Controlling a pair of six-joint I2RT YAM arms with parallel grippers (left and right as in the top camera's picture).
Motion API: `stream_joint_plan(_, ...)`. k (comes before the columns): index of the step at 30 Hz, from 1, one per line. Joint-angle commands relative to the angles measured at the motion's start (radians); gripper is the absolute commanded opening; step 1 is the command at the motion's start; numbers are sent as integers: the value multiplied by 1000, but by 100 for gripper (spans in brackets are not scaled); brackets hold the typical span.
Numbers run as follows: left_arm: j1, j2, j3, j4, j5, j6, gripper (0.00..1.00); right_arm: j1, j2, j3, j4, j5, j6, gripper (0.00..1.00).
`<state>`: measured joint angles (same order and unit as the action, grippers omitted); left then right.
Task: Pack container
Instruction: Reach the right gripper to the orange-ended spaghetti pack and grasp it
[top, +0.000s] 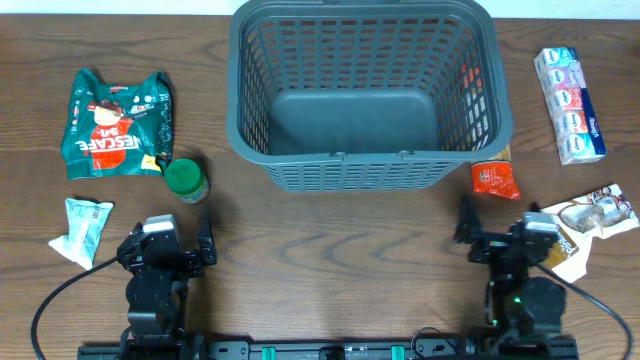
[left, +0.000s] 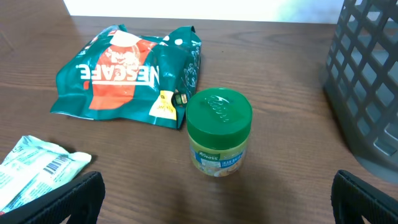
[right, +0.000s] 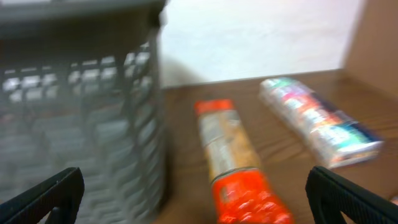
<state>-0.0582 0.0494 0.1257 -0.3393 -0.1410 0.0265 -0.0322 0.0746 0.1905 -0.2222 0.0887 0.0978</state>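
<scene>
The dark grey slotted basket (top: 365, 90) stands at the table's far middle, empty; its side shows in the left wrist view (left: 367, 81) and the right wrist view (right: 81, 112). My left gripper (top: 190, 248) is open and empty, a little short of a small jar with a green lid (top: 185, 181) (left: 219, 132). A green and red Nescafe packet (top: 115, 122) (left: 127, 73) lies behind the jar. My right gripper (top: 480, 238) is open and empty, short of a red and tan packet (top: 494, 178) (right: 239, 180) beside the basket's right side.
A pale green sachet (top: 82, 228) (left: 34, 168) lies at the left front. A white multipack with coloured dots (top: 568, 90) (right: 320, 121) lies at the far right. A white and tan packet (top: 590, 222) lies right of the right arm.
</scene>
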Motion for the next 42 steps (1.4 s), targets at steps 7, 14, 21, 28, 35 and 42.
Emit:
stream_joint_plan(7, -4, -6, -21, -3, -1, 3, 99, -45, 387, 567, -183, 229, -58, 99)
stream_joint_plan(14, -4, -6, -21, -3, -1, 3, 98, -142, 860, 1183, -536, 167, -161, 99)
stream_joint_plan(21, -4, -6, -21, -3, -1, 3, 99, -342, 1311, 1762, -868, -132, -235, 99)
stream_joint_plan(28, -4, -6, -21, -3, -1, 3, 98, -553, 1632, 2054, -1054, -425, -234, 99)
stream_joint_plan(35, -4, -6, -21, -3, -1, 3, 99, -655, 1830, 2062, -1181, -599, -311, 99)
stream_joint_plan(42, -4, -6, -21, -3, -1, 3, 99, -652, 1945, 2059, -1212, -481, -327, 99)
